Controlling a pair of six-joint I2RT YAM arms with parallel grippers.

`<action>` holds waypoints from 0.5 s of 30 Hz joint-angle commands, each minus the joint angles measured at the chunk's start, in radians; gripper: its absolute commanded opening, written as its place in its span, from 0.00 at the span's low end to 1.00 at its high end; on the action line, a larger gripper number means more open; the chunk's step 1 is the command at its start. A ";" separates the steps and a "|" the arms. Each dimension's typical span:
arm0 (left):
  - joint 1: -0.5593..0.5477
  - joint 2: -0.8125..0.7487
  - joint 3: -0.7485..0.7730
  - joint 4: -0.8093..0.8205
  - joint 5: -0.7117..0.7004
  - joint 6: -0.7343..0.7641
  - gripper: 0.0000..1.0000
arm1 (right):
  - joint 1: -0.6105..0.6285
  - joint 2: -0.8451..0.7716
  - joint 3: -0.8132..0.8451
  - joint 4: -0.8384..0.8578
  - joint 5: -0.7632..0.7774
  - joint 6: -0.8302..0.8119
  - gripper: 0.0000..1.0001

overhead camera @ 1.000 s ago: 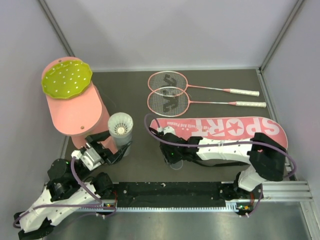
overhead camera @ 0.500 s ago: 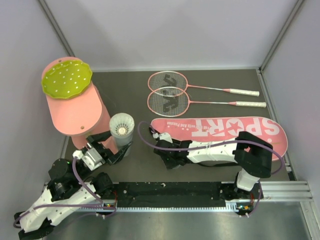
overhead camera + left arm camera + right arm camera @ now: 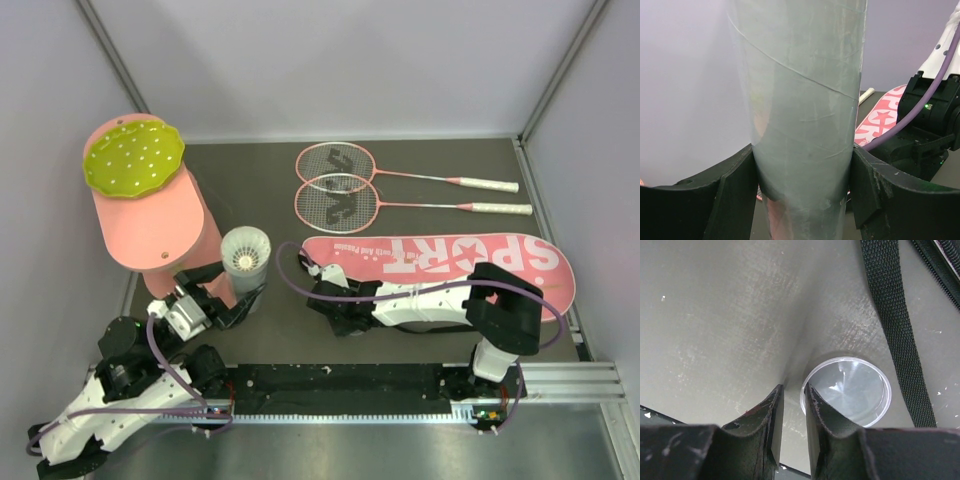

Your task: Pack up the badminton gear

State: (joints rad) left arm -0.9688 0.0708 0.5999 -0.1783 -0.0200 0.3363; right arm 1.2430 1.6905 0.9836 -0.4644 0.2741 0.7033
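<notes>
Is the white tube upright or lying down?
Upright: the white tube stands on end, mouth toward the overhead camera, the left gripper clamped round it.

Pink racket-shaped bag [image 3: 440,256], 3 o'clock in top view: large white "SPORT", upside down to camera. Smaller white line toward 9 o'clock, partly readable. Star sign among letters.

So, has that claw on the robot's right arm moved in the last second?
Yes. The right gripper has come down a little by the near edge of the pink bag, which has stayed put.
</notes>
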 commanded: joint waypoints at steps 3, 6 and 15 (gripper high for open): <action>0.004 0.023 0.005 0.079 0.014 0.023 0.00 | 0.010 0.009 0.010 -0.016 0.045 0.010 0.11; 0.004 0.034 0.005 0.073 0.015 0.026 0.00 | 0.010 -0.006 0.013 -0.014 0.076 0.018 0.00; 0.004 0.139 0.018 0.031 0.144 0.064 0.00 | -0.108 -0.504 -0.160 0.069 -0.071 -0.034 0.00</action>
State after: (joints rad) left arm -0.9688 0.1581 0.5999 -0.1890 0.0494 0.3656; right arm 1.2190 1.4593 0.8894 -0.4664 0.3077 0.6979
